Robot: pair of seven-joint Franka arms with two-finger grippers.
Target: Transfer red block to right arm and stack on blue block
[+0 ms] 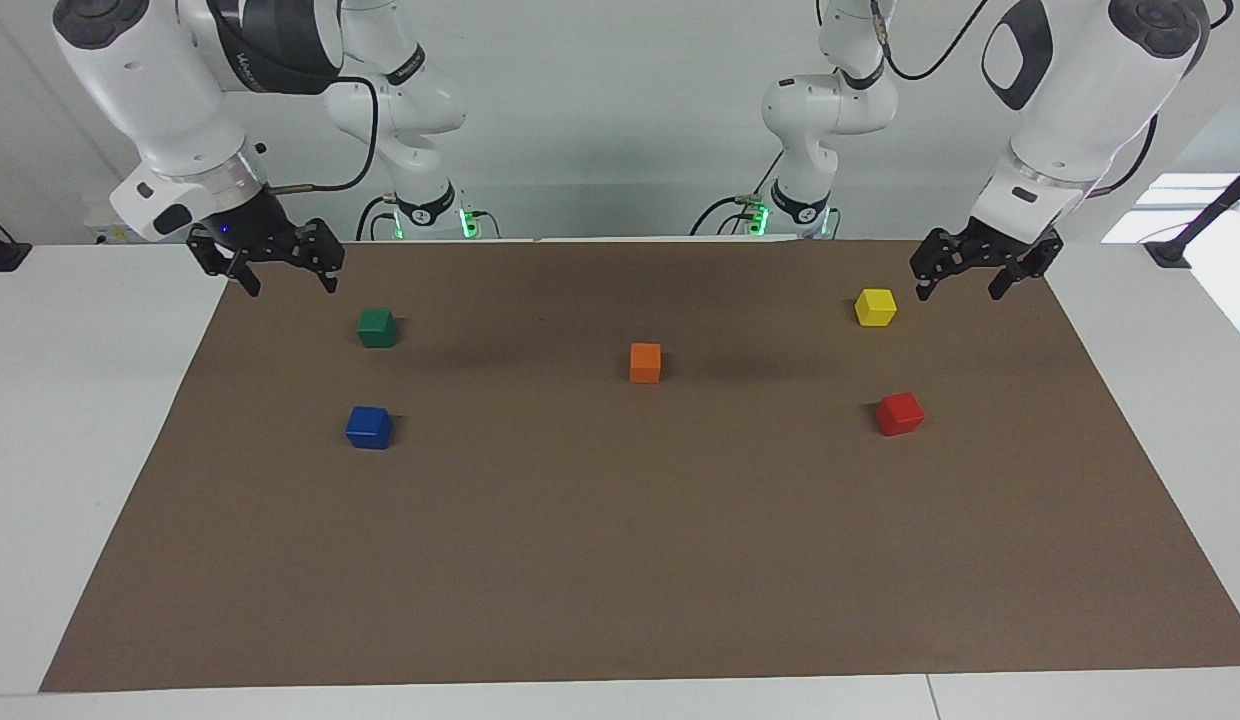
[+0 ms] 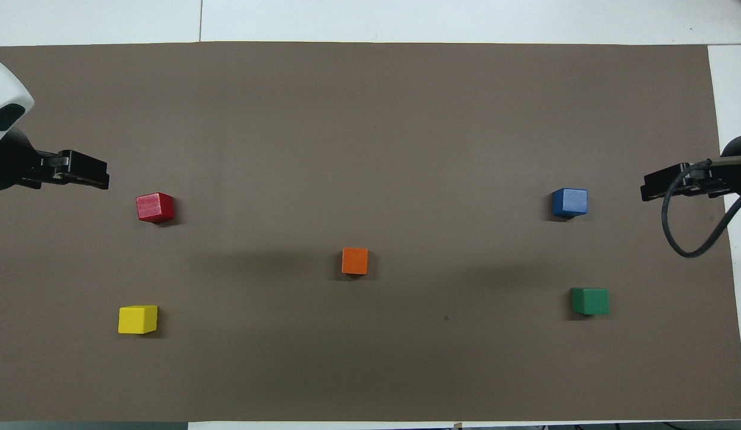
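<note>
The red block (image 1: 899, 413) (image 2: 155, 207) sits on the brown mat toward the left arm's end, farther from the robots than the yellow cube. The blue block (image 1: 369, 427) (image 2: 569, 202) sits toward the right arm's end, farther from the robots than the green cube. My left gripper (image 1: 960, 290) (image 2: 104, 179) hangs open and empty over the mat's edge at its own end, apart from the red block. My right gripper (image 1: 291, 288) (image 2: 644, 192) hangs open and empty over the mat's edge at its end, apart from the blue block.
A yellow cube (image 1: 875, 307) (image 2: 137, 319) lies toward the left arm's end. A green cube (image 1: 377, 327) (image 2: 590, 301) lies toward the right arm's end. An orange cube (image 1: 645, 362) (image 2: 355, 261) sits mid-mat. The brown mat (image 1: 620, 560) covers most of the white table.
</note>
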